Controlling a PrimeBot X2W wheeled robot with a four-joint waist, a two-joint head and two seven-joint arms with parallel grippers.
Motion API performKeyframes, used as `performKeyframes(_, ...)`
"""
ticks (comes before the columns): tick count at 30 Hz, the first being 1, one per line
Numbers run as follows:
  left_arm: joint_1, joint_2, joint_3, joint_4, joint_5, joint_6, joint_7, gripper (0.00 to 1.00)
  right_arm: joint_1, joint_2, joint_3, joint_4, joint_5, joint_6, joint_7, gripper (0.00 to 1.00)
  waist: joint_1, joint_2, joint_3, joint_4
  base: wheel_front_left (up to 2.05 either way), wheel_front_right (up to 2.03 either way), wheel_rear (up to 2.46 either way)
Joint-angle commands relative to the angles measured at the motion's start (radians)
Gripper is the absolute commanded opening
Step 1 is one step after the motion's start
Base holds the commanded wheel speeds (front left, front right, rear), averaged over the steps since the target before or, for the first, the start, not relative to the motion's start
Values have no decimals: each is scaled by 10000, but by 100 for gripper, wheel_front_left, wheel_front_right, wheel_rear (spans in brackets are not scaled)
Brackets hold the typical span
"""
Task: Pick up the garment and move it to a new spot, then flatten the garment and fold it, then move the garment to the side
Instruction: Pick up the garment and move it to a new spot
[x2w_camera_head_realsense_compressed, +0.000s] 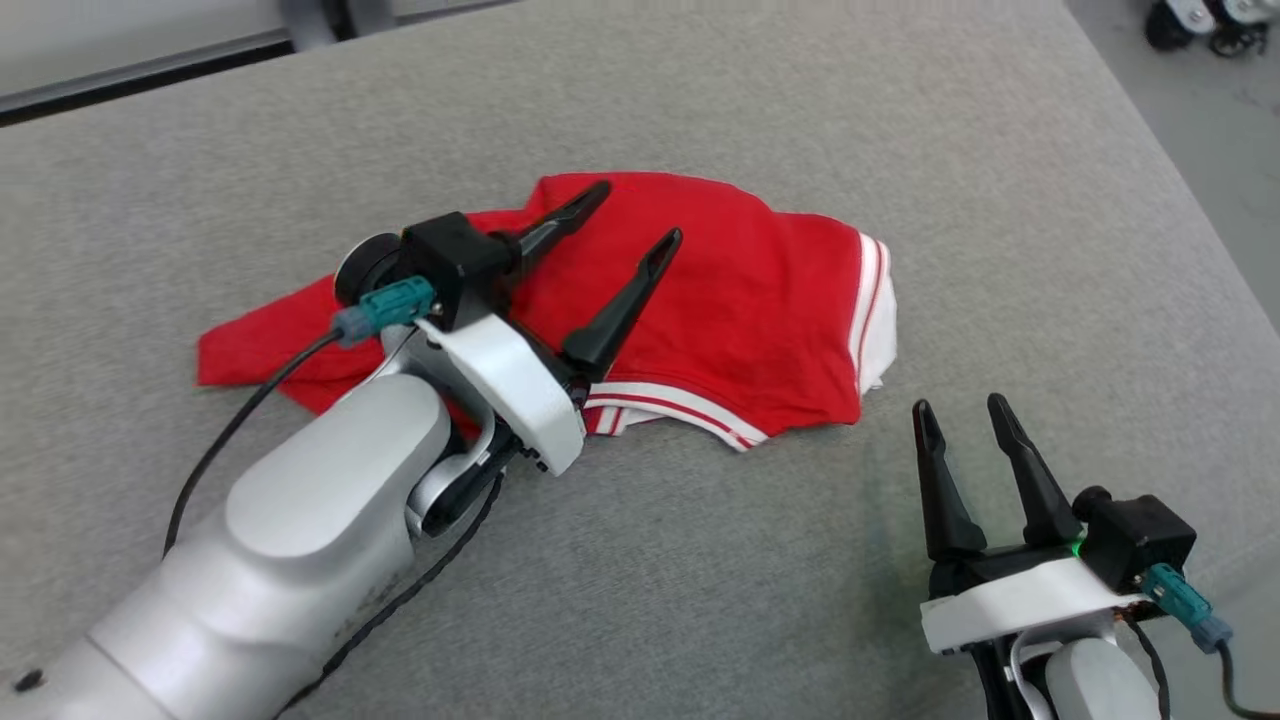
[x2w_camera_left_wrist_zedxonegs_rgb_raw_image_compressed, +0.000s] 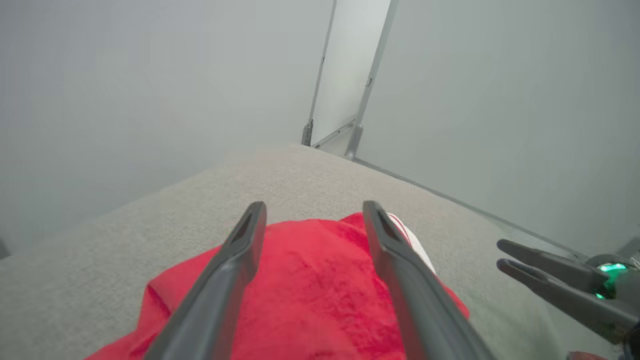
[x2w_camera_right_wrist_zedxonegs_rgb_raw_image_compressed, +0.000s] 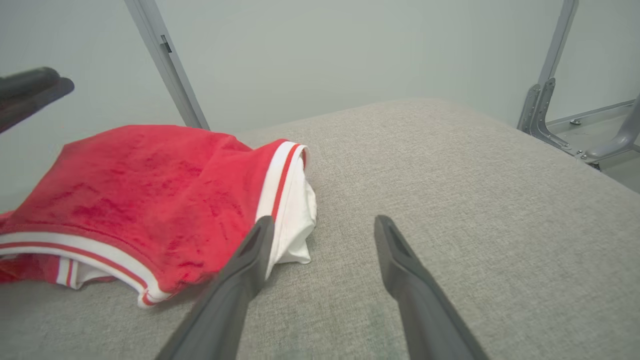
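The garment (x2w_camera_head_realsense_compressed: 740, 300) is red with white striped trim and lies folded and rumpled on the grey fabric surface (x2w_camera_head_realsense_compressed: 700, 560). My left gripper (x2w_camera_head_realsense_compressed: 640, 215) hovers over its left half, fingers spread open with nothing between them. In the left wrist view the red garment (x2w_camera_left_wrist_zedxonegs_rgb_raw_image_compressed: 310, 285) lies under the open left gripper (x2w_camera_left_wrist_zedxonegs_rgb_raw_image_compressed: 315, 212). My right gripper (x2w_camera_head_realsense_compressed: 962, 410) stands open at the lower right, apart from the garment's right edge. In the right wrist view the garment (x2w_camera_right_wrist_zedxonegs_rgb_raw_image_compressed: 145, 195) lies to the left of the open right gripper (x2w_camera_right_wrist_zedxonegs_rgb_raw_image_compressed: 325, 225), whose left finger overlaps the white trim in the picture.
The grey surface's far edge (x2w_camera_head_realsense_compressed: 200, 60) runs along the top left, and its right edge (x2w_camera_head_realsense_compressed: 1150, 120) falls away to a floor. Metal frame posts (x2w_camera_right_wrist_zedxonegs_rgb_raw_image_compressed: 545, 100) stand beyond the surface. The right gripper (x2w_camera_left_wrist_zedxonegs_rgb_raw_image_compressed: 505, 255) shows at the left wrist view's right side.
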Motion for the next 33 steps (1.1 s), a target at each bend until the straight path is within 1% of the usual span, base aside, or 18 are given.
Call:
performKeyframes(1,857,131,984,-531,818,370,-48,100,178,-26,-5,88,-263,-4,-6,100,-1,0,-988,1319,0,0,0)
performKeyframes(2,1379,152,1479,-777,1196,513,-37,100,247,-27,-77,113,-379,-4,-6,100,-1,0,-1155,1618,0,0,0)
performKeyframes(3,1379,152,1479,-777,1196,513,-37,100,247,-27,-77,113,-379,-4,-6,100,-1,0,-1155,1618,0,0,0)
performKeyframes(4,1904,158,2028,-1066,1544,652,-34,100,304,-23,-91,156,-481,-4,-6,100,-1,0,-1290,1881,0,0,0)
performKeyframes(8,3972,-62,4169,-2138,2916,923,-37,100,485,-32,-181,252,-877,-4,-4,100,-1,0,-1851,2839,0,0,0)
performKeyframes(11,5627,-474,5778,-2737,3846,1049,-37,100,648,-26,-193,219,-1106,-4,-6,100,-1,0,-2341,3360,0,0,0)
performKeyframes(14,7152,-1044,7237,-3236,4749,1117,-38,100,933,-30,-167,135,-1329,-4,-6,100,-1,0,-2841,3674,0,0,0)
performKeyframes(17,8515,-1570,8419,-3713,5715,1036,-38,100,1213,-23,-35,24,-1598,-4,-4,100,-1,0,-3284,3833,0,0,0)
performKeyframes(18,9271,-1898,9028,-4041,6319,949,-39,100,1476,-32,-73,-124,-1730,-5,-6,100,-1,0,-3536,3913,0,0,0)
performKeyframes(19,9573,-2060,9327,-4232,6546,870,-40,100,1599,-27,-158,-259,-1767,-4,-4,100,-1,0,-3618,3963,0,0,0)
performKeyframes(22,10364,-2386,10003,-4542,7113,668,-41,100,1998,-23,-319,-642,-1848,-4,-4,100,-1,0,-3831,4071,0,0,0)
performKeyframes(26,10973,-2529,10292,-4455,7871,533,-39,100,2496,-24,-498,-1047,-2103,-4,-4,100,-1,0,-4009,4160,0,0,0)
performKeyframes(29,11255,-2590,10394,-4275,8150,660,-40,100,2722,-23,-478,-1165,-2193,-4,-4,100,-1,0,-4099,4152,0,0,0)
performKeyframes(33,11429,-2608,10374,-4240,8046,833,-40,100,2786,-23,-326,-1151,-2227,-4,-6,100,-1,0,-4176,4048,0,0,0)
